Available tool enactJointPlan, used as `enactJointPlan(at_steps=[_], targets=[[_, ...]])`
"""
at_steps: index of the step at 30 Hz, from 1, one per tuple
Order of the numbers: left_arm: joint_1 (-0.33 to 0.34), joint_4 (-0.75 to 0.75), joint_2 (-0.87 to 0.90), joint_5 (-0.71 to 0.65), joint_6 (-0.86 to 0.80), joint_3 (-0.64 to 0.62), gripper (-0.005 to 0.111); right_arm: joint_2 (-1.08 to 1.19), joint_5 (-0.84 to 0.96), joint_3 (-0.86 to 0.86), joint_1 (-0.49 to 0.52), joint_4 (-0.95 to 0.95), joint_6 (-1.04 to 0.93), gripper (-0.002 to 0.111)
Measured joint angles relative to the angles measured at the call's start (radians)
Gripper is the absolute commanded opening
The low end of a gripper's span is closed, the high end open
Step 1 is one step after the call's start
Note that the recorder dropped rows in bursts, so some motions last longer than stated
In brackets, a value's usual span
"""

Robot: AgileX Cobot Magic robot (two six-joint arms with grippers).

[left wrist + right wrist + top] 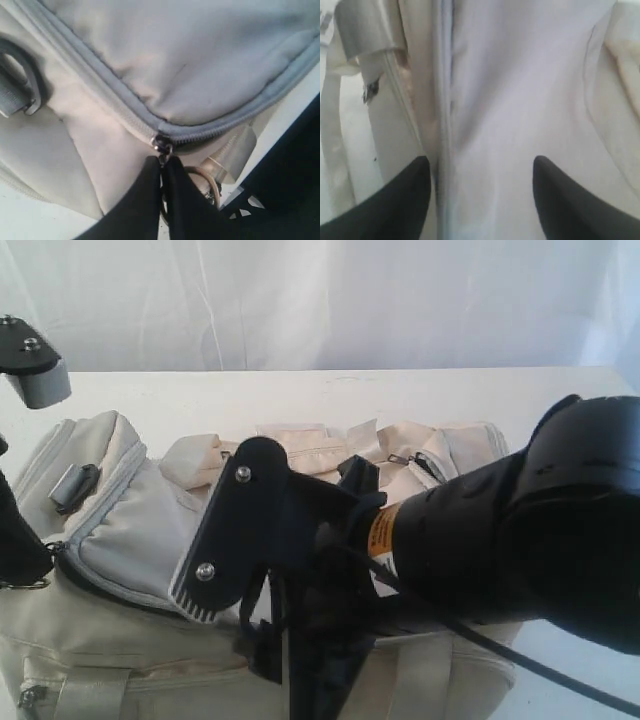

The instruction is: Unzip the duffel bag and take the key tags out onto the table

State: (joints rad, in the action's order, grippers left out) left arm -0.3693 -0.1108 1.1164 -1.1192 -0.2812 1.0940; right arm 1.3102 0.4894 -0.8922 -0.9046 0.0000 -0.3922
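The beige duffel bag (130, 520) lies across the white table (200, 390). At the bag's left end my left gripper (28, 562) is shut on the metal zipper pull (162, 148), where the grey zipper (100, 85) turns a corner. Its black fingers (145, 200) press together just below the slider. My right gripper (300, 640) hangs open over the middle of the bag's top. Its two fingertips (415, 175) stand wide apart above pale fabric and an open grey zipper edge (445, 125), holding nothing. The key tags are hidden.
My right arm's black body (520, 530) fills the near right of the exterior view and hides part of the bag. A metal strap ring (207, 180) sits beside the left fingers. Webbing handles (290, 445) lie folded on the bag's top. A white curtain hangs behind the table.
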Motion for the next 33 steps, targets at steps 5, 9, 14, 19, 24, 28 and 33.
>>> enactJointPlan(at_steps=[5, 9, 14, 19, 24, 28, 33], targets=[[0.002, -0.024, -0.032, -0.007, -0.004, 0.0, 0.0, -0.022, -0.166, 0.0, -0.05, 0.0, -0.005, 0.056], [0.004, -0.024, -0.062, -0.007, -0.005, 0.0, 0.0, 0.003, -0.275, 0.0, -0.099, 0.0, -0.009, 0.056], [0.004, -0.024, -0.092, -0.007, -0.005, -0.008, 0.0, 0.064, -0.362, 0.0, -0.124, 0.0, -0.011, 0.055], [0.004, -0.034, -0.104, -0.007, -0.005, -0.03, 0.0, 0.112, -0.42, 0.0, -0.143, 0.0, -0.011, 0.043], [0.004, -0.048, -0.104, -0.004, -0.005, -0.038, 0.0, 0.123, -0.44, 0.0, -0.152, 0.0, -0.011, 0.023], [0.004, -0.05, -0.104, -0.004, -0.005, -0.038, 0.0, 0.146, -0.447, 0.0, -0.152, 0.0, -0.011, 0.02], [0.004, -0.05, -0.104, -0.002, -0.005, -0.041, 0.0, 0.185, -0.453, 0.0, -0.152, 0.0, -0.009, 0.001]])
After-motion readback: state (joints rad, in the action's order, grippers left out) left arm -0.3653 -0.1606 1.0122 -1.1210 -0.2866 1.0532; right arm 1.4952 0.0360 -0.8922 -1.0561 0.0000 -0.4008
